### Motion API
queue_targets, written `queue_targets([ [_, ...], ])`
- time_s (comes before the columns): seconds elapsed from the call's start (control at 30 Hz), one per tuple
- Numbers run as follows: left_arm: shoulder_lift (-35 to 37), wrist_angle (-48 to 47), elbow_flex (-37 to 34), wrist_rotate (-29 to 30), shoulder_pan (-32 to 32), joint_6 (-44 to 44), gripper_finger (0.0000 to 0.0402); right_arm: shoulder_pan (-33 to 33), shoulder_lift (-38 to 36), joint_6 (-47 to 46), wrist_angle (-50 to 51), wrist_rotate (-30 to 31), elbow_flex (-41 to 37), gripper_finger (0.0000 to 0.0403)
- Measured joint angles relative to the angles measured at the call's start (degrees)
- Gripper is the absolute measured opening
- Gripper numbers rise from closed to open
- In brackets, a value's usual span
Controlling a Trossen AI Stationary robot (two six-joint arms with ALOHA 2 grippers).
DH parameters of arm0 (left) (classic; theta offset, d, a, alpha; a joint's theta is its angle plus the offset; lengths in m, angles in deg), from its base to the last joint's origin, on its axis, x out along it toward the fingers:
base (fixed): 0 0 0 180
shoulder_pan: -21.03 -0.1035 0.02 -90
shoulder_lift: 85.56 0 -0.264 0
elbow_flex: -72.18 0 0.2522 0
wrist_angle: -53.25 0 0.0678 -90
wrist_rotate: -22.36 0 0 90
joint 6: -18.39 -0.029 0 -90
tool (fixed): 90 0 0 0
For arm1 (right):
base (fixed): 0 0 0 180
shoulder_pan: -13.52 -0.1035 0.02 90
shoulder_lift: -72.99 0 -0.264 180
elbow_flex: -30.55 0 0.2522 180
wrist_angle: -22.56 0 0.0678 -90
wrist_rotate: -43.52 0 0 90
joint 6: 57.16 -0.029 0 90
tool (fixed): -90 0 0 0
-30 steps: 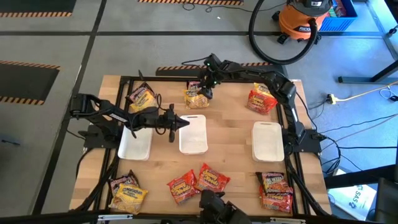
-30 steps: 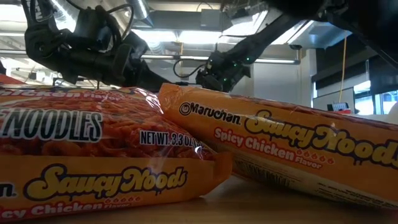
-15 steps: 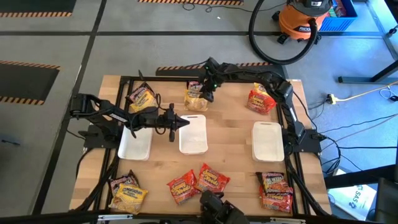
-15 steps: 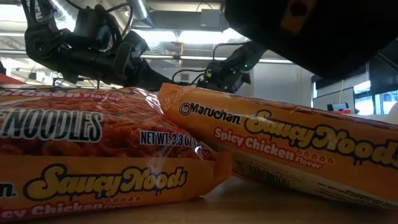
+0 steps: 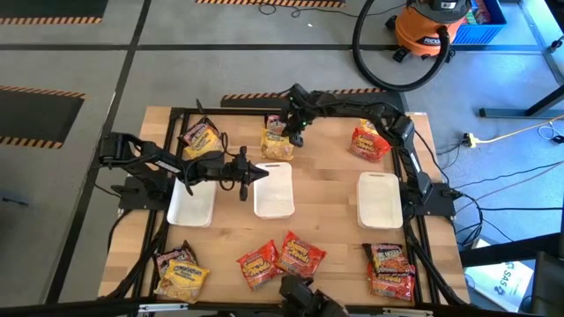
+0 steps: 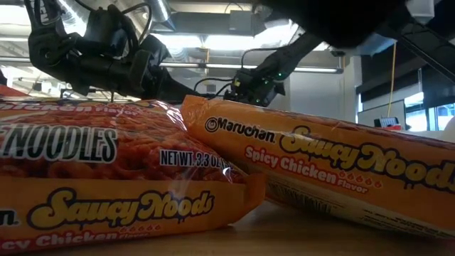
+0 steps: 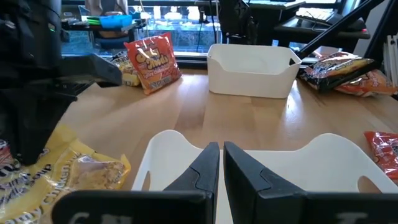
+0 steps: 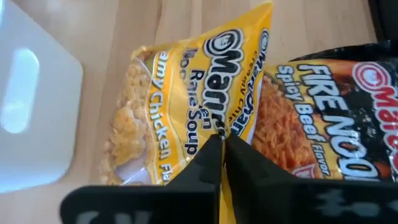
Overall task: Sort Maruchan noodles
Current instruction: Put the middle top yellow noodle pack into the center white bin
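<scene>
- Table (image 5: 326,189): wooden; three white trays in a row across the middle; noodle packets scattered along the far and near edges.
- Right gripper (image 5: 293,136): has dropped lower within the last second onto the yellow packet (image 8: 186,118) at the far edge; fingers pressed together pinching its edge, so a lift is likely next.
- Left gripper (image 5: 262,173): fingers together, holding nothing, over the middle tray (image 5: 274,190).

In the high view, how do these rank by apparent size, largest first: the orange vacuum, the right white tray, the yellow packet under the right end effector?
1. Orange vacuum, though it stands on the floor beyond the table, so its true size is unsure.
2. Right white tray.
3. Yellow packet, partly covered by the right end effector.
</scene>
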Motion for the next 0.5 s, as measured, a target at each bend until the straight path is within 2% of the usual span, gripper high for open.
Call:
queue_targets([
  [0.2,0.4,0.1,0.0,1.3,0.0,0.0,0.0018,-3.6,-3.2,3.8,1.2,7.5,0.0,0.0001],
  [0.5,4.6,-2.5,0.0,10.5,0.0,-0.1,0.0018,-8.9,-9.6,6.8,3.9,16.9,0.1,0.0000],
])
